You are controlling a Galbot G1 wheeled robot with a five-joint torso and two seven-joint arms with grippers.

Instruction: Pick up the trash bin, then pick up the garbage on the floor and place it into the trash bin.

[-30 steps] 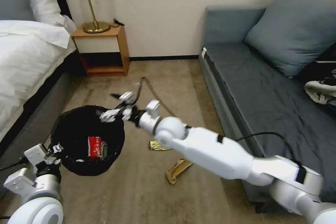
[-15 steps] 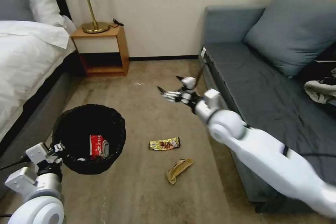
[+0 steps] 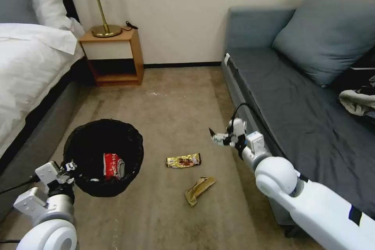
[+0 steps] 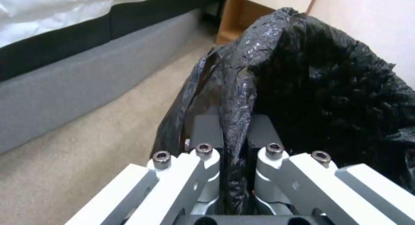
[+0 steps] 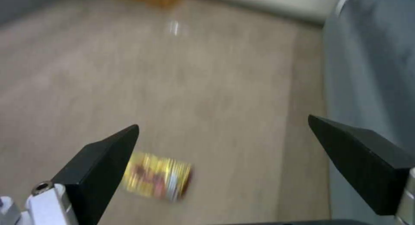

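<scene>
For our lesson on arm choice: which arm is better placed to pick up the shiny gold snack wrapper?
Probably the right: the right gripper is open above the shiny gold snack wrapper; the left gripper grips the black-lined trash bin.

a: the trash bin [image 3: 102, 156] wore a crinkled, glossy black plastic bag; the left gripper [image 4: 233, 160] looked like smooth white plastic with metal bolts.

b: and the shiny gold-brown snack wrapper [image 3: 183, 160] looked foil-like on the matt carpet [image 3: 172, 101]; the crumpled brown paper [image 3: 198, 190] looked dull.
</scene>
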